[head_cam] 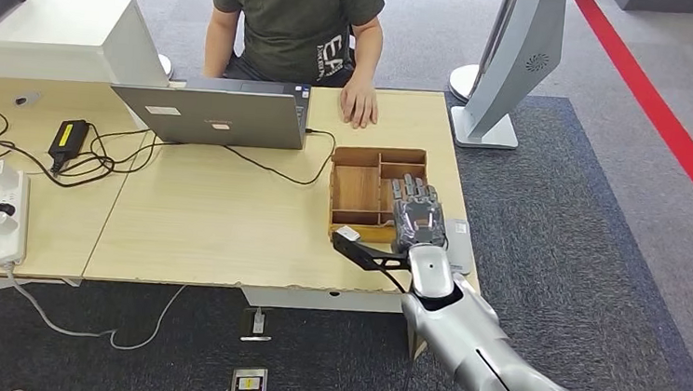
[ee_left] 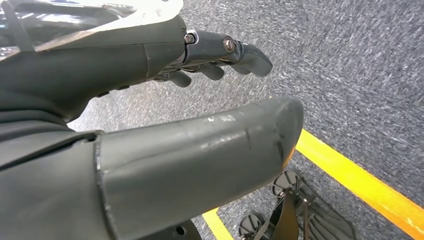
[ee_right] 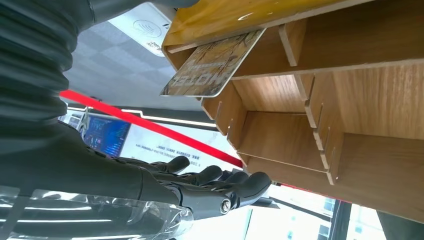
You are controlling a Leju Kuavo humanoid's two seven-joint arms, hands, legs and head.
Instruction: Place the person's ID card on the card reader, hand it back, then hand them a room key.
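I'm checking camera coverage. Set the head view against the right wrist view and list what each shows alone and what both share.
Head view alone: the person's hand resting on the table, the laptop, the power strip.

Right wrist view alone: a printed card sticking out of a slot in the wooden organizer.

Both: the right hand, the wooden organizer and the white card reader.
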